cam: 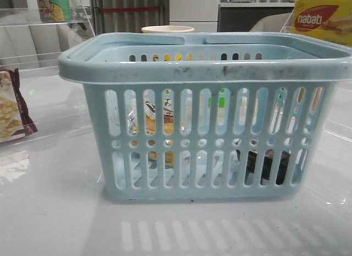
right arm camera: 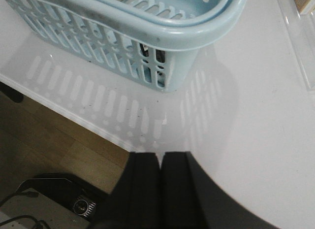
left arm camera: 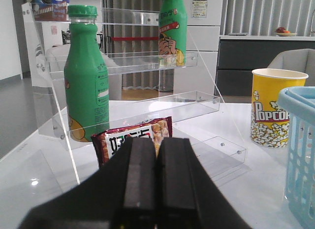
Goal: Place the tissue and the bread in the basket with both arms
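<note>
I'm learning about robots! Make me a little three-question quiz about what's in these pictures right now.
1. True or false: the tissue lies inside the basket.
2. Which snack stands beside the basket in the left wrist view? A) popcorn cup B) apple C) pizza box
3. Fill in: both the left end effector and the right end effector are ____ and hold nothing.

Key: 1 true. 2 A. 3 shut.

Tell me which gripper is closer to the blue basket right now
Right, probably. The right gripper, shut, hangs over the table edge just off a corner of the basket. The left gripper, shut, faces the shelf, with only the basket's rim at its view's edge.
</note>
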`<state>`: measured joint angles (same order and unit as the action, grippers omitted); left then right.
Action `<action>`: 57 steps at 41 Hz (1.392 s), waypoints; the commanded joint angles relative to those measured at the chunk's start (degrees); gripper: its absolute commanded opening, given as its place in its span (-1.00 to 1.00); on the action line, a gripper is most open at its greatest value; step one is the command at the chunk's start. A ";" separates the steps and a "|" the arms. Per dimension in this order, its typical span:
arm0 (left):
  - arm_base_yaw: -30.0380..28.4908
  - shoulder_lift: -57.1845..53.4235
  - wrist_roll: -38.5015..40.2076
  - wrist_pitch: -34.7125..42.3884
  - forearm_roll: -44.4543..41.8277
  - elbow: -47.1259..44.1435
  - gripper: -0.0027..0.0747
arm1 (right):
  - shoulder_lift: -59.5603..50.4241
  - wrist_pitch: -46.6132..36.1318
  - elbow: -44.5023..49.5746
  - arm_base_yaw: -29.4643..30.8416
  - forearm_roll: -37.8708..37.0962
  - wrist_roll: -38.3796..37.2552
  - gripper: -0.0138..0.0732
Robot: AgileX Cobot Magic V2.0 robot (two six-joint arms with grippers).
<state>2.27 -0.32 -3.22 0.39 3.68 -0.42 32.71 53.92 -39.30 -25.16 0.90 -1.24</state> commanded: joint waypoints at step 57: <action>0.32 -1.09 -0.12 5.07 0.55 -0.01 -0.70 | -34.37 -55.25 40.97 28.31 -4.29 -0.08 -0.55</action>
<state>2.27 -0.32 -3.22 0.39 3.68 -0.42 -0.60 6.78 1.66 3.04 -2.52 -1.24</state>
